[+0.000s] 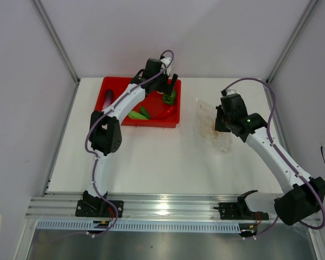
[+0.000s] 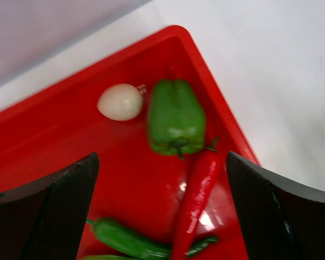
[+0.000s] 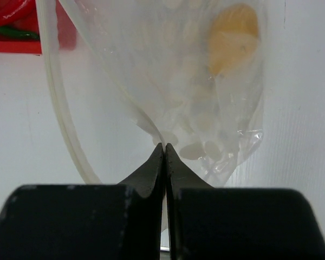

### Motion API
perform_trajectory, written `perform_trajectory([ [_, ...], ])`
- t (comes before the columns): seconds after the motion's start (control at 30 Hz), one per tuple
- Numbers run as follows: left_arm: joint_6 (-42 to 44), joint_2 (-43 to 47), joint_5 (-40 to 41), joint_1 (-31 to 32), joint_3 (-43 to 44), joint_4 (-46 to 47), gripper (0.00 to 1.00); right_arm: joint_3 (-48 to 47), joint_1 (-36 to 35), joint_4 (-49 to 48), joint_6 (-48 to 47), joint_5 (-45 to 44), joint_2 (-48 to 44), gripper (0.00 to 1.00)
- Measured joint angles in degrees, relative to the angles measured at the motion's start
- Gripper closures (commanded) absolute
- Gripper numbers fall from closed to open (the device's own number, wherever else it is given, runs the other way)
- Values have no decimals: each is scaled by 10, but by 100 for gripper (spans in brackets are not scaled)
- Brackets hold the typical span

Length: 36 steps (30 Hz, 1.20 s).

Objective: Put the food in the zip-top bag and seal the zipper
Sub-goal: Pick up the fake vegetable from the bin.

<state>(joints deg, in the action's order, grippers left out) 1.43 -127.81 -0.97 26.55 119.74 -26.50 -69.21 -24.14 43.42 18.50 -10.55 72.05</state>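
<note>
The food lies in a red tray (image 1: 111, 86): a white ball (image 2: 119, 101), a green bell pepper (image 2: 176, 116), a red chili (image 2: 197, 195), green vegetables (image 2: 124, 238) and a purple eggplant (image 1: 108, 98). My left gripper (image 2: 161, 162) hangs open over the tray's right end, the chili lying below the gap between its fingers. The clear zip-top bag (image 1: 208, 122) hangs right of the tray with a yellow lemon (image 3: 233, 38) inside. My right gripper (image 3: 165, 146) is shut on the bag's film and holds its mouth up. The zipper (image 3: 59, 119) curves down the left as a pale strip.
The tray's right rim (image 2: 222, 108) borders bare white table. Grey walls close in the table on three sides. The left arm (image 1: 105, 135) reaches over the tray's near side, and the right arm (image 1: 276, 157) crosses the table's right part.
</note>
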Motion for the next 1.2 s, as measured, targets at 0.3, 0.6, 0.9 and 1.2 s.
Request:
perform_trajectory([
  [0.3,96,-44,-32,-19,34,17,0,4,10,-25,-6,20,25,100],
  [0.6,57,-96,-100,-19,76,0,0,18,10,-42,-6,25,26,100],
  [0.9,-18,-108,-109,-19,101,-11,1,35,10,-54,-6,25,19,100],
  [1.2,-167,-109,-138,-31,83,11,0,56,10,-69,-6,31,14,100],
])
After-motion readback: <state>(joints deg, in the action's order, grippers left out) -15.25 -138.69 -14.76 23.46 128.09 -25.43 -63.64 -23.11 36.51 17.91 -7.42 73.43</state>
